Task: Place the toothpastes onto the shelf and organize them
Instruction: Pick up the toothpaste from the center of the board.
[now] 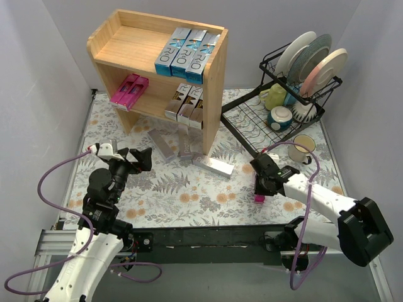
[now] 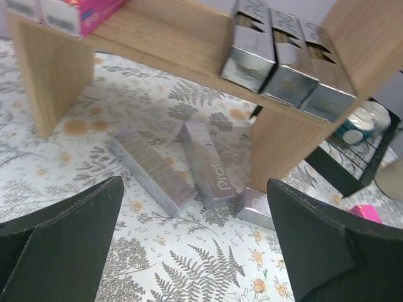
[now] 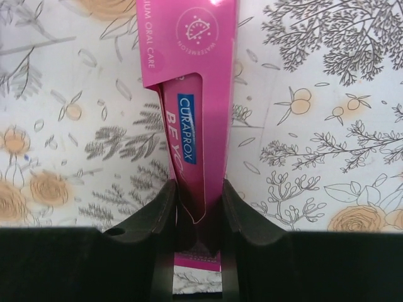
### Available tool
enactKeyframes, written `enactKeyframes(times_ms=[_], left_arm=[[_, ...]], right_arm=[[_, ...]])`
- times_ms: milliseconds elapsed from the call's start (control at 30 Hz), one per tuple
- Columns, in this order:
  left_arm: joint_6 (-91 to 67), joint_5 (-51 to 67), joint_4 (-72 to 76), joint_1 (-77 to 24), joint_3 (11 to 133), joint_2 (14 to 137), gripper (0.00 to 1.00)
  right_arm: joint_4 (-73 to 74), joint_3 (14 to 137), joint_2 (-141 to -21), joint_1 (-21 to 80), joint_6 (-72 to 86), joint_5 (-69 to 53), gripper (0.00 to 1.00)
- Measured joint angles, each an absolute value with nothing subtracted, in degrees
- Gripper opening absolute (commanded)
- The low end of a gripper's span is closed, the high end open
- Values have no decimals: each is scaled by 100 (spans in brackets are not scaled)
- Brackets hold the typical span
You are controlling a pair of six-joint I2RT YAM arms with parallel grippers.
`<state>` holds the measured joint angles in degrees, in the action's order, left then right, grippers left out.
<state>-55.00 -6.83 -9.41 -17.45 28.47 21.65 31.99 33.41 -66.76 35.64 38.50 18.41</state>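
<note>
My right gripper (image 1: 260, 186) is shut on a pink Curaprox toothpaste box (image 3: 189, 94), low over the floral mat; its end shows in the top view (image 1: 259, 199). My left gripper (image 1: 130, 160) is open and empty, above the mat in front of the wooden shelf (image 1: 214, 75). Three silver boxes lie on the mat: one (image 2: 148, 170), one (image 2: 206, 162) and one (image 2: 255, 207) by the shelf's leg. The shelf holds three blue-silver boxes (image 1: 187, 55) on top, pink boxes (image 1: 129, 90) and silver boxes (image 1: 187, 105) on the lower board.
A black dish rack (image 1: 296, 88) with plates, cups and a bowl stands at the back right, its drain tray (image 1: 252, 123) reaching toward the shelf. A cream mug (image 1: 304, 148) sits behind my right arm. Walls close in on both sides.
</note>
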Motion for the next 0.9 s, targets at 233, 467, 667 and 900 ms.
enactKeyframes(times_ms=[233, 467, 667, 900], left_arm=[[-5196, 615, -687, -1745, 2770, 2370, 98], [-4772, 2248, -604, -1758, 2882, 2934, 98], [-4241, 3538, -742, -2056, 3175, 3520, 98], [-3618, 4289, -1013, -2517, 3625, 3933, 98]], right_arm=[[3684, 3476, -6007, 3815, 2637, 1293, 20], [3839, 4082, -5583, 3881, 1614, 185, 22], [4069, 5000, -5778, 4021, 685, -794, 23], [4429, 5846, -6233, 4213, -548, -1511, 22]])
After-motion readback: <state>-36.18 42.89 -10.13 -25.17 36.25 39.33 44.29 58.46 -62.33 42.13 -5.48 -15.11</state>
